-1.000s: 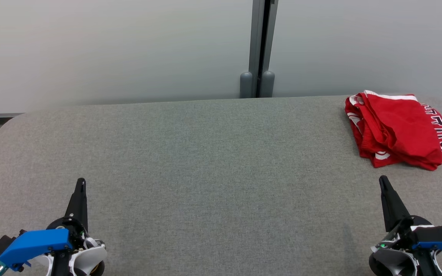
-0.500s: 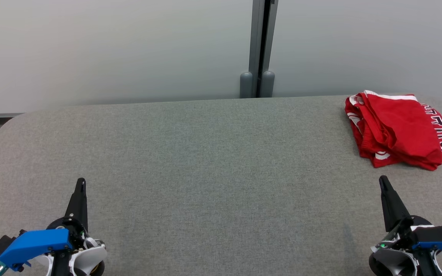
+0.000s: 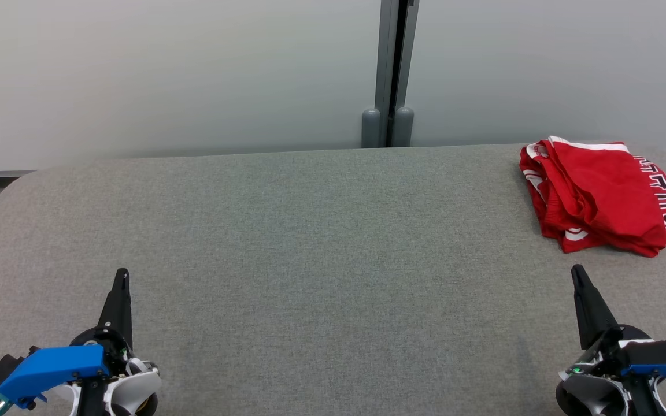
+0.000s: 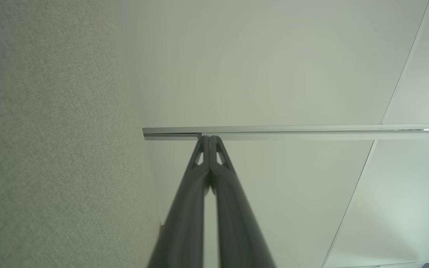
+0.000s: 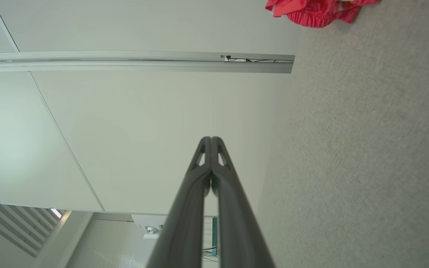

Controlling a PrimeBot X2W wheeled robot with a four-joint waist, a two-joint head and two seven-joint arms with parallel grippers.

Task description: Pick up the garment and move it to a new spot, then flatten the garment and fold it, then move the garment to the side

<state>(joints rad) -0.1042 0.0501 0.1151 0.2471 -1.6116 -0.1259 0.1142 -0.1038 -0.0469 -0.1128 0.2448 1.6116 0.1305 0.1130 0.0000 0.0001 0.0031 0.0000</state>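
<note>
The garment (image 3: pixel 602 193) is a red piece with white trim and lettering, lying folded in a loose stack at the far right of the grey fabric table (image 3: pixel 321 242). A corner of the garment (image 5: pixel 317 11) also shows at the top of the right wrist view. My left gripper (image 3: pixel 121 276) is held above the table at the lower left, shut and empty, its tips pressed together (image 4: pixel 210 138). My right gripper (image 3: pixel 577 271) is held above the table at the lower right, shut and empty (image 5: pixel 210 139), a short way in front of the garment and not touching it.
A pale wall stands behind the table, with a grey vertical post (image 3: pixel 391 75) and two rounded feet at its middle. The table's far corners are rounded. A wide stretch of bare grey cloth lies between the two grippers.
</note>
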